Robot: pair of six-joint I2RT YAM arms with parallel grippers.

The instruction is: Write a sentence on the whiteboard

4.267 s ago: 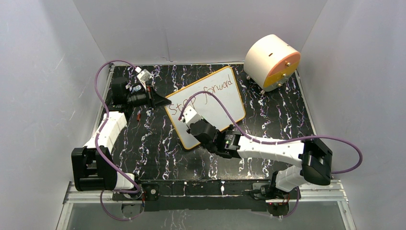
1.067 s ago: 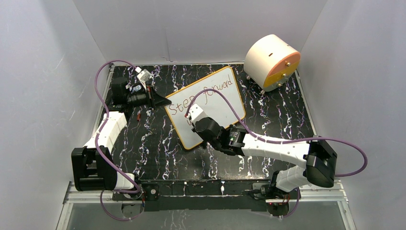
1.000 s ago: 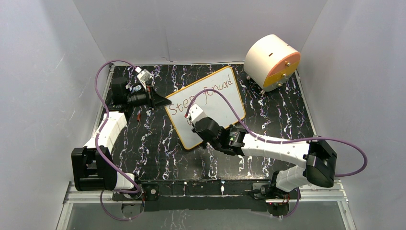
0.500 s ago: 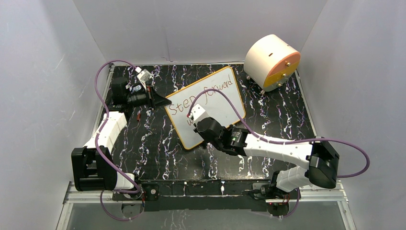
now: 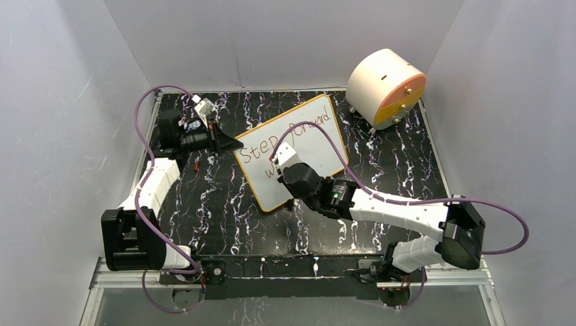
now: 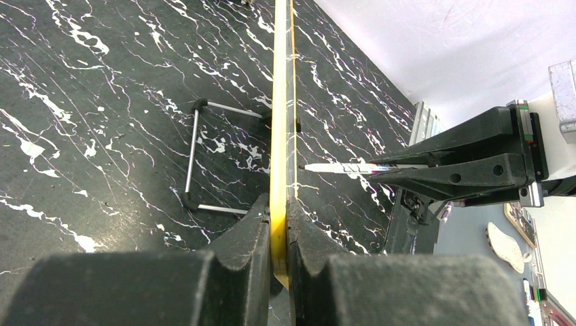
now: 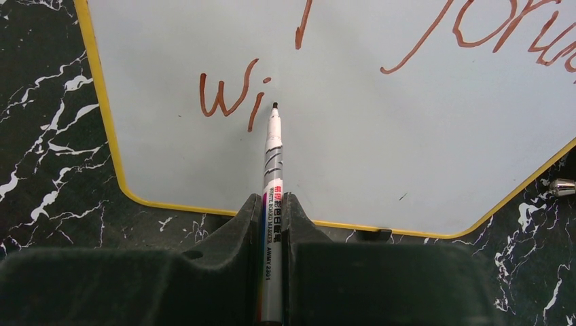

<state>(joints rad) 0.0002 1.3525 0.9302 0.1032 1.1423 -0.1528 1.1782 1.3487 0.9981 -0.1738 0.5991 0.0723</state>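
In right gripper [image 7: 272, 204] marker [image 7: 272, 159] is gripped, tip just right of sentence [image 7: 227, 95] start "wi" — whiteboard [image 7: 407, 136] edge clamped by left gripper [image 6: 279, 207].

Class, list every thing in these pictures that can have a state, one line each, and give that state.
Whiteboard: propped up, edge clamped.
Sentence: unfinished; "Step forward" done, "wi" begun.
Marker: uncapped, tip against the whiteboard.
Left gripper: shut on the whiteboard's edge.
Right gripper: shut on the marker.
Drum: untouched, far right.

a peach-and-orange drum [image 5: 386, 87] sits at the far right of the marbled table [image 5: 224, 217]
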